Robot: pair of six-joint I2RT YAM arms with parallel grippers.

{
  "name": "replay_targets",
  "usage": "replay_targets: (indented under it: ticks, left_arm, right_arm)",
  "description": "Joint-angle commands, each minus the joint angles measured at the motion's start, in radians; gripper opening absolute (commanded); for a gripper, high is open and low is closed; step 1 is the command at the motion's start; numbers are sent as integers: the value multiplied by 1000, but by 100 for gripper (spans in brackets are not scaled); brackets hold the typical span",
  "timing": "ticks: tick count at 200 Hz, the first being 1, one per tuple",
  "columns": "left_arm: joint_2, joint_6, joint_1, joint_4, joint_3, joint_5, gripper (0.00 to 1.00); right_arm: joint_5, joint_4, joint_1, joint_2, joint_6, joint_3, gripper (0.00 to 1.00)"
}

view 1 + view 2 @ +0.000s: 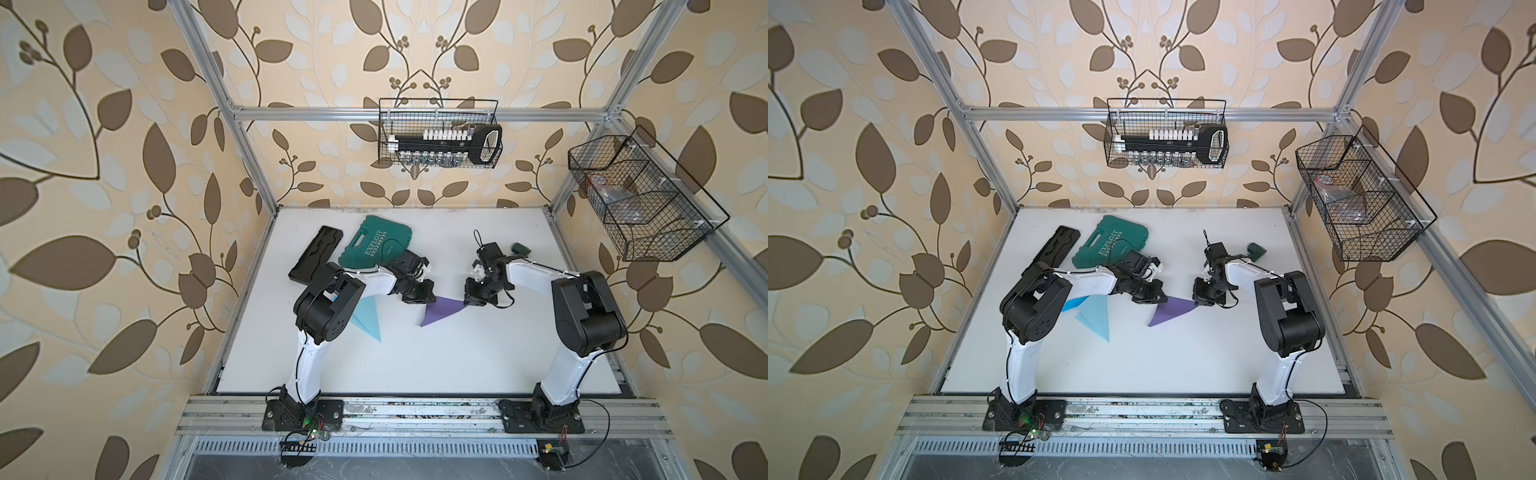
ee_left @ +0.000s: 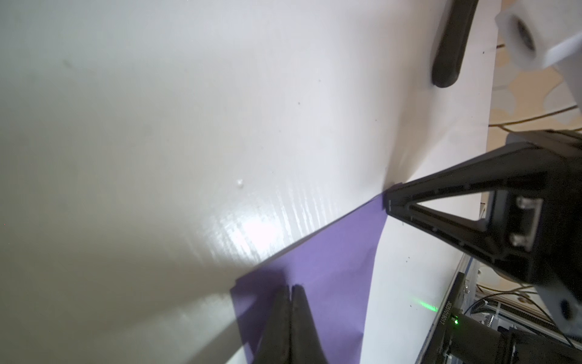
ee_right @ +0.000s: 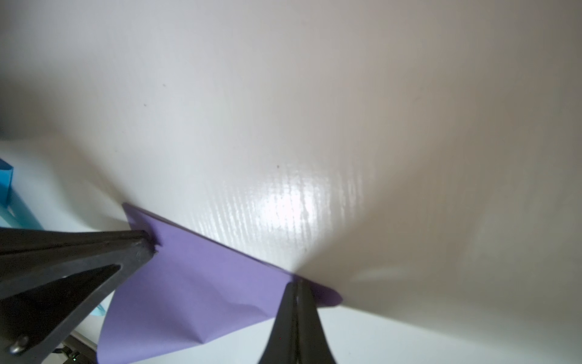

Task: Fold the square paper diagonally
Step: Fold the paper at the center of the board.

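The purple paper (image 1: 440,309) (image 1: 1171,309) lies mid-table, folded into a triangle with its long folded edge toward the back. My left gripper (image 1: 432,297) (image 2: 291,288) is shut, its tip resting on the paper's left corner. My right gripper (image 1: 465,302) (image 3: 297,283) is shut too, with its tip on the right corner by the folded edge. The left wrist view shows the paper (image 2: 330,268) running from my own closed fingers to the right gripper (image 2: 389,201). A loose crease shows in the paper (image 3: 195,283) in the right wrist view, at its lower edge between the two grippers.
A folded light blue paper (image 1: 368,318) lies beside the left arm. A green tool case (image 1: 376,245) and a black tray (image 1: 316,257) sit at the back left. At the back right is a small dark green object (image 1: 521,249). Wire baskets (image 1: 438,135) (image 1: 640,199) hang on the frame.
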Motion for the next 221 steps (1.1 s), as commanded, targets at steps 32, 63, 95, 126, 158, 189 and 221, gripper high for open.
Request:
replay_targets:
  ticks: [32,63,95,126,158,189,221]
  left_arm:
    - [63,31,11,-141,-26,-127,0]
    - [61,31,10,-138,-24,-120,0]
    - [60,32,11,-135,-27,-117,0]
    - [61,31,10,-130,-28,-113,0]
    - [64,31,9,-130,-26,-111,0]
    - [64,31,9,-130,-26,-114,0]
    - [65,32,10,-132,-24,-116,0]
  right_arm:
    - [80,-45,-62,15,-27,-13,0]
    - [63,-23,-60,-27,-15,-23,0]
    - [45,-26,15,-126,11,-1,0]
    - [5,-19,100,-131,48,22,0]
    - [-43,32,159,-71,95,23,0]
    - [-61,60,188,-35,116,12,0]
    - [-50,55,201,-25,107,-7,0]
